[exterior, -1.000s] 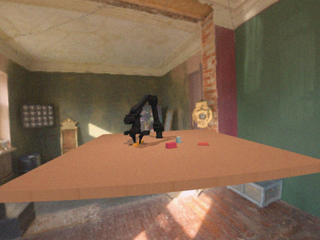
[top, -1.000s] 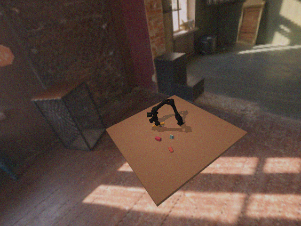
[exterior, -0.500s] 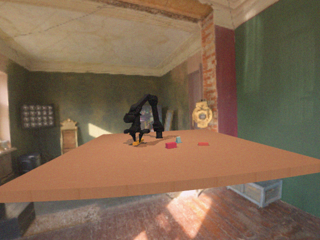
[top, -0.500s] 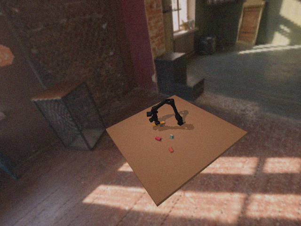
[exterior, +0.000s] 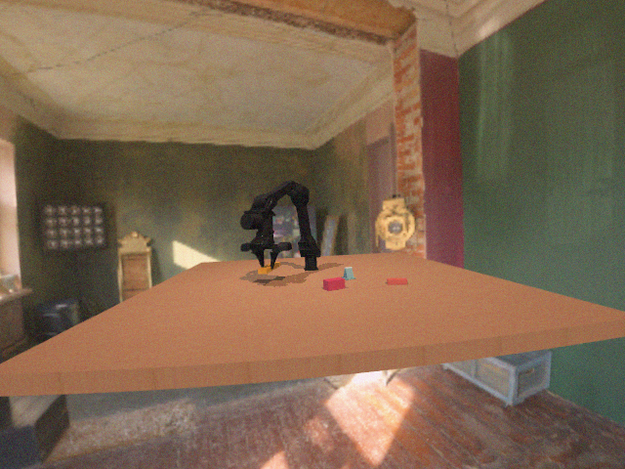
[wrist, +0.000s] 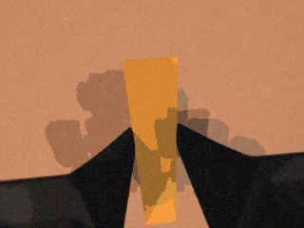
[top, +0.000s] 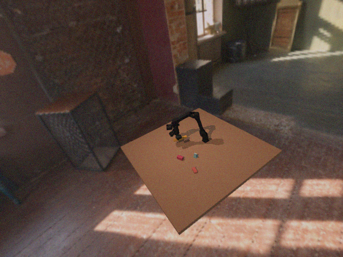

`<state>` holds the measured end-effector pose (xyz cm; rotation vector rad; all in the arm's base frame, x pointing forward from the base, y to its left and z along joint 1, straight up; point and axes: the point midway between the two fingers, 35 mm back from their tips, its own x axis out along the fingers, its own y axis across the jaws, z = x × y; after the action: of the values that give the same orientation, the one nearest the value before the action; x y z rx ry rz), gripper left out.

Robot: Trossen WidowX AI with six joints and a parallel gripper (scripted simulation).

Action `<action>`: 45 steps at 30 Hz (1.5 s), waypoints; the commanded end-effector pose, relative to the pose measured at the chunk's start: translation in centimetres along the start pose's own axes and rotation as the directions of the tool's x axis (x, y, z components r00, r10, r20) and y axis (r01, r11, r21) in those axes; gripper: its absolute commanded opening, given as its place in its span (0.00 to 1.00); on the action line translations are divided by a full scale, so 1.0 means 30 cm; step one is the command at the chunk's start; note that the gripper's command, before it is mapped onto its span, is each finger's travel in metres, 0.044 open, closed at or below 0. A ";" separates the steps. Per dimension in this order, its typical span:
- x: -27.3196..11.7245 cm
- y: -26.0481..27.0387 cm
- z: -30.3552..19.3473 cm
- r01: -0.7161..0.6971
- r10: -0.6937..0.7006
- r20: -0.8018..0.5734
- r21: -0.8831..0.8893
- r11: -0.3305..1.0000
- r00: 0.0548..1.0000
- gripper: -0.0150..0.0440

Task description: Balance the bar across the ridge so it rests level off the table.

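Observation:
The orange bar (top: 185, 136) (exterior: 263, 271) (wrist: 151, 90) is between the fingers of my gripper (exterior: 267, 267) (wrist: 154, 130), which is shut on it near its middle. The bar looks roughly level and hangs a little above the table (top: 221, 171) (exterior: 303, 322), with a shadow separate from it below. In the wrist view it runs lengthwise between the fingertips. The small teal ridge (top: 195, 155) (exterior: 349, 274) stands on the table away from the gripper, narrower at its top in the exterior view. The ridge is not in the wrist view.
A crimson block (top: 180, 158) (exterior: 334, 283) lies near the ridge, on the table. A flat red block (top: 194, 169) (exterior: 396, 281) lies on the other side of the ridge in the exterior view. The arm's base (top: 204, 137) (exterior: 311, 261) stands on the table behind these blocks.

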<state>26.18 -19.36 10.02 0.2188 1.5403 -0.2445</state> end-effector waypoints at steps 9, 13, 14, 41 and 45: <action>-0.118 0.003 -0.003 -0.002 0.002 0.010 -0.003 1.000 1.000 0.25; -0.147 0.004 -0.007 -0.003 0.003 0.010 -0.003 1.000 1.000 0.25; -0.148 0.005 -0.008 -0.003 0.003 0.010 -0.003 1.000 1.000 0.25; -0.153 0.339 0.036 -0.011 0.013 0.011 -0.185 0.983 1.000 0.25; -0.154 0.392 0.034 -0.012 0.014 0.011 -0.213 0.977 1.000 0.25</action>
<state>30.27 -9.85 14.57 0.0707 1.5341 -0.0924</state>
